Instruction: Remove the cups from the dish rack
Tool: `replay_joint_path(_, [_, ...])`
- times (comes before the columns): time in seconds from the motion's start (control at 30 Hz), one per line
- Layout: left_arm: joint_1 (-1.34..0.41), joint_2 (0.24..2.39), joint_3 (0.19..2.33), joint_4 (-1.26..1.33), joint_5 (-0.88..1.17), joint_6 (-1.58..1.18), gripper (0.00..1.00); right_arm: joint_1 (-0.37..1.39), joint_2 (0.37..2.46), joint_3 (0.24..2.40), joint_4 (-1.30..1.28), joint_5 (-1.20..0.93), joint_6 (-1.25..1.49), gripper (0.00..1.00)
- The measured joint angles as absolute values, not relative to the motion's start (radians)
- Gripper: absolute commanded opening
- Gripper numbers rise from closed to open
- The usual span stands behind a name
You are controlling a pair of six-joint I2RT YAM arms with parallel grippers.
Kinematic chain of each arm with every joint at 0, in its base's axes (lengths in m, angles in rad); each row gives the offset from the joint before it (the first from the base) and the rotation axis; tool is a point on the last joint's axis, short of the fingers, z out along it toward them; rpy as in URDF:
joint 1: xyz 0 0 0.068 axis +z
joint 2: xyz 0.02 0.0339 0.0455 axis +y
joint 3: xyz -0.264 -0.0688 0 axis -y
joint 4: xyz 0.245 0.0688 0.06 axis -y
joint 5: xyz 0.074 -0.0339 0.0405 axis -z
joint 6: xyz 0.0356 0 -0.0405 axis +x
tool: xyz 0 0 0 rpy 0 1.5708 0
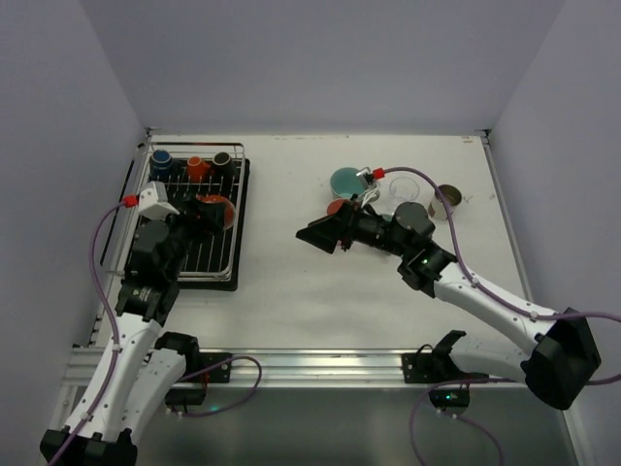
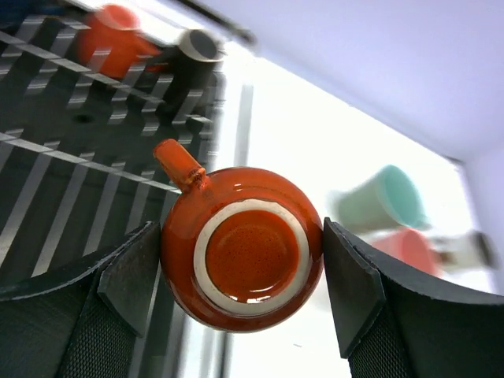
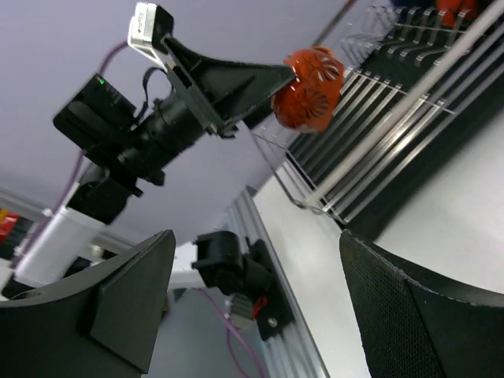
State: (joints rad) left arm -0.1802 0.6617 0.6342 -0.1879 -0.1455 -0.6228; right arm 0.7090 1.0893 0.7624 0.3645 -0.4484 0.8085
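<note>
**Holding a slick ceramic cup above the rack**

Your left gripper (image 2: 242, 279) is clamped on the red-orange espresso cup (image 2: 244, 248). One pad sits on each side of the cup's round belly, and its unglazed foot ring faces the wrist camera. In the right wrist view the cup appears to hang clear of the wires, over the right side of the dish rack (image 1: 204, 262).

Treat the cup as light, rigid and brittle. The glaze looks glossy, so expect little friction on a curved wall that could let it twist or squirt out. The hold across the widest part of the body is the sound one. The small handle (image 2: 179, 161) juts free of the fingers and is a poor place to grip.

Your right gripper (image 1: 315, 236) is spread wide with nothing in it, over the table (image 1: 291, 282) between the rack and the teal mug (image 1: 346, 182).

The blue cup (image 1: 161, 158), orange cup (image 1: 197, 167) and black cup (image 1: 222, 160) are at the rack's far end.
</note>
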Motion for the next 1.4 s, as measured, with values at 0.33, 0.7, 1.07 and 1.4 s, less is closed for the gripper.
replay_joint_path(0.33, [-0.182,0.6,0.525,0.118,0.323,-0.889,0.21,0.733,1.324,0.822,0.661,-0.552,0.947,0.86])
replay_joint_path(0.7, [-0.184,0.59,0.445,0.365,0.479,-1.069,0.21,0.753,1.388,0.906,0.707,-0.601,0.95,0.81])
replay_joint_path(1.07, [-0.186,0.62,0.408,0.488,0.524,-1.152,0.23,0.761,1.511,0.951,0.913,-0.73,1.095,0.58])
replay_joint_path(1.4, [-0.206,0.669,0.41,0.564,0.538,-1.182,0.88,0.759,1.585,0.962,1.068,-0.767,1.258,0.0])
